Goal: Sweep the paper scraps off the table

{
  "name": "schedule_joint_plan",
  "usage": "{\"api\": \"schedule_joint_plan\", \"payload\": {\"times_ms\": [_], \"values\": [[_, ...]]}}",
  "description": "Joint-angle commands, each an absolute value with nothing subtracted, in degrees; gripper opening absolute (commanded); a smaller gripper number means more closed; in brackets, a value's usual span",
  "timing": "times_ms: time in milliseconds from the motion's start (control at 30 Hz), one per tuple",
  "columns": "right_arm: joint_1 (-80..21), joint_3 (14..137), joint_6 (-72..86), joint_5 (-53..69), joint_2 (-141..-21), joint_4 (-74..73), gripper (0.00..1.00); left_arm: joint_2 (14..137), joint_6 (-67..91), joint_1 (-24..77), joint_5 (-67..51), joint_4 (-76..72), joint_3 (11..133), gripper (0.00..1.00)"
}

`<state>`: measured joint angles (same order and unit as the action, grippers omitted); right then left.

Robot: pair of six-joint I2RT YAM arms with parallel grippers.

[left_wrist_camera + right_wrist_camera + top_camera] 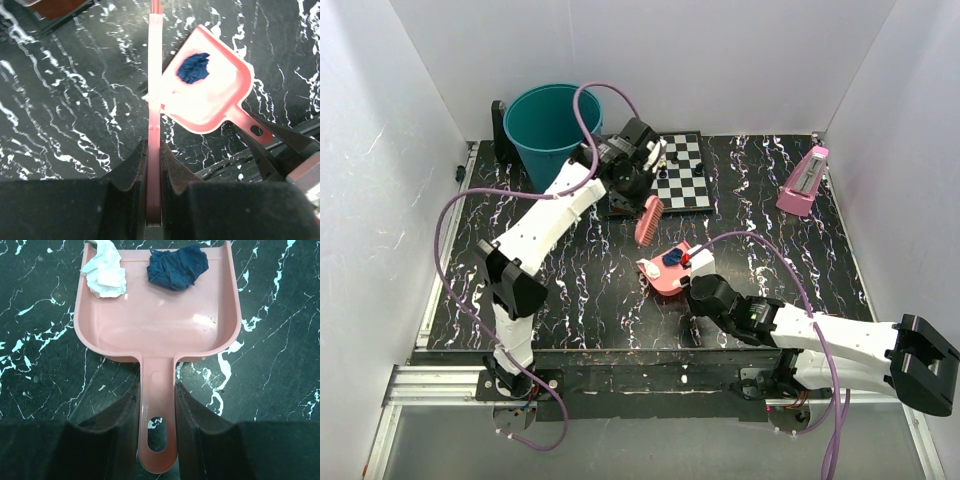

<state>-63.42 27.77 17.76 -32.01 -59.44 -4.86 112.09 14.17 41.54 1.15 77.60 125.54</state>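
My right gripper [156, 402] is shut on the handle of a pink dustpan [160, 315], which is held tilted over the black veined table [280, 365]. In the pan lie a dark blue paper wad [177, 266] and a white wad [105, 272]. My left gripper [154, 150] is shut on a pink brush [154, 90], seen edge-on just left of the dustpan [215, 100] and the blue wad [194, 67]. From above, the brush [649, 220] hangs up-left of the dustpan [665, 272]. The left gripper [640, 192] is above the brush and the right gripper [693, 285] is at the pan's near end.
A teal bucket [548, 120] stands at the back left. A chessboard [682, 180] with a few pieces lies behind the brush. A pink metronome [804, 182] stands at the back right. White walls enclose the table [790, 260] on three sides.
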Motion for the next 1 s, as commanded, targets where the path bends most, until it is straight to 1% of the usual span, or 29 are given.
{"api": "schedule_joint_plan", "payload": {"times_ms": [0, 167, 333, 500, 633, 767, 867, 933, 967], "values": [[-63.81, 26.28, 15.82, -34.63, -57.92, 2.81, 0.01, 104.68, 17.14, 38.50, 6.33, 76.38, 122.44, 0.00], [-63.98, 26.98, 14.24, -34.98, -57.39, 3.08, 0.01, 99.60, 21.08, 36.48, 14.66, 75.24, 119.89, 0.00], [-64.07, 30.93, 11.08, -34.01, -58.09, 1.85, 0.01, 86.78, 24.86, 34.19, 22.92, 67.86, 107.96, 0.00], [-63.98, 40.94, 8.71, -33.49, -62.74, -1.67, 0.01, 75.70, 30.57, 32.87, 34.25, 66.70, 95.21, 0.00], [-64.07, 48.41, 5.19, -32.08, -66.52, -2.29, 0.01, 65.07, 33.22, 32.00, 40.77, 67.15, 85.81, 0.00], [-63.99, 56.93, 2.20, -31.20, -70.83, -3.25, 0.01, 58.02, 34.28, 30.94, 43.59, 68.73, 81.48, 0.00], [-63.99, 65.19, 0.18, -30.68, -74.69, -5.18, 0.01, 54.94, 34.10, 30.76, 43.77, 68.56, 79.11, 0.00], [-63.90, 72.04, -2.19, -29.97, -78.55, -8.85, 0.01, 53.53, 34.01, 30.76, 43.07, 67.86, 77.79, 0.00], [-63.81, 77.90, -2.55, -29.80, -80.66, -12.36, 0.01, 52.83, 33.84, 30.76, 42.46, 67.33, 77.09, 0.00]]}}
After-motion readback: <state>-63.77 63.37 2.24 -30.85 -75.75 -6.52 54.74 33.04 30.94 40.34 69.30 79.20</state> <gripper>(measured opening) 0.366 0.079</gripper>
